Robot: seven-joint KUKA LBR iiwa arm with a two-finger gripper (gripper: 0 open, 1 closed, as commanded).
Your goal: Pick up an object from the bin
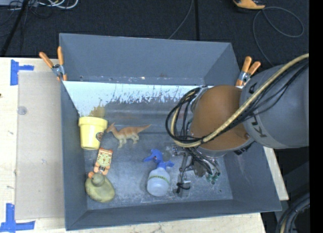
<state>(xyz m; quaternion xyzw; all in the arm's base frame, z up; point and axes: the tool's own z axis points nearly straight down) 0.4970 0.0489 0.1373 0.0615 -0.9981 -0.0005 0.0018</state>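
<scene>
Pincer (182, 184) just beside white spray bottle (158, 182), grip state unclear; blue nozzle (153, 156) points to far wall (146, 65).

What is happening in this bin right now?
A robot arm reaches into the grey bin from the right. Its pincer is low over the floor, close beside a white spray bottle with a blue head, in the near middle of the bin. Nothing is lifted yet. A yellow cup, a tan dinosaur and an olive toy lie at the left, apart from the pincer.
</scene>
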